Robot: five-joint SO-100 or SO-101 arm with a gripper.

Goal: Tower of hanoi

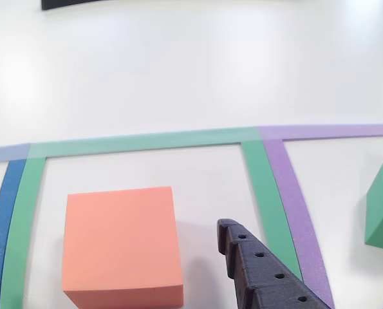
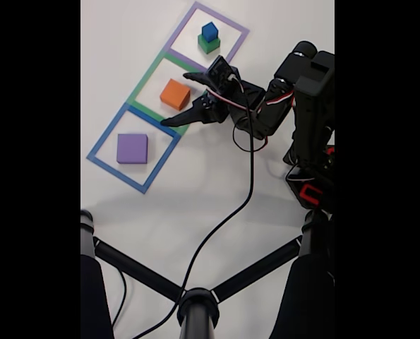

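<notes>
- You have four matte cubes: one small dark blue cube [image 2: 209, 31], one green cube [image 2: 208, 45], one orange cube [image 2: 174, 94] and one purple cube [image 2: 132, 148].
- You have three flat square outlines on the white table: one purple outline [image 2: 236, 30], one green outline [image 2: 147, 78] and one blue outline [image 2: 104, 138].
- You have one black robot arm [image 2: 280, 106] with one black cable [image 2: 250, 176].

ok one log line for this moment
claw: open, beside orange cube, empty | blue cube: on green cube, purple square | purple cube: blue square
</notes>
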